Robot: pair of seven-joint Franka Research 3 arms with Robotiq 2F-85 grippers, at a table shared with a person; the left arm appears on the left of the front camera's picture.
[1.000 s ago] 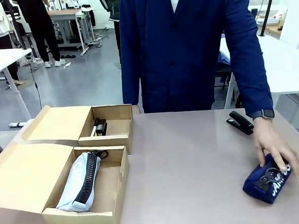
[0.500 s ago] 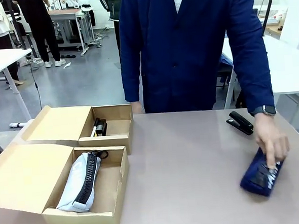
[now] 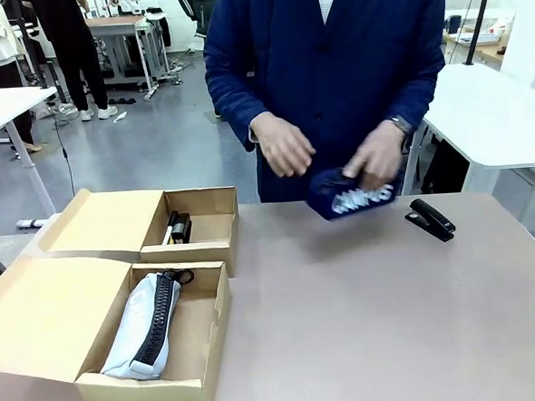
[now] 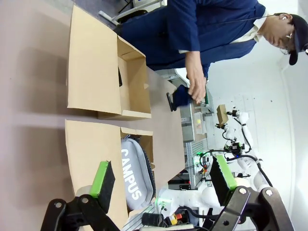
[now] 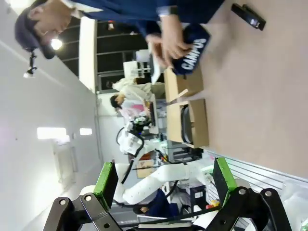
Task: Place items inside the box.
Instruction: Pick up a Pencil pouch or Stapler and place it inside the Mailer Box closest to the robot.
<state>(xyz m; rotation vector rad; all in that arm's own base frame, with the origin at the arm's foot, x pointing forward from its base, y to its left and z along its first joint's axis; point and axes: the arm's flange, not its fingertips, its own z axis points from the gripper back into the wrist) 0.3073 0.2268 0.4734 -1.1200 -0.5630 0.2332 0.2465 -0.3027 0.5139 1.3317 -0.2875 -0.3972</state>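
Now L fingers (image 4: 103,179), R fingers (image 5: 107,183) spread, empty; person (image 3: 332,69) holds navy pouch (image 3: 356,198) over far table edge (image 3: 277,205).

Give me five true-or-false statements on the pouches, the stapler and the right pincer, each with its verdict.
1. The navy pouch lies in the near box. False: the person's hands hold it above the far edge of the table.
2. The light grey pouch lies in the near box. True.
3. The black stapler sits in the far box. False: it rests on the bare table.
4. The far box holds something black. True.
5. The right pincer is shut on the stapler. False: it is open and empty.
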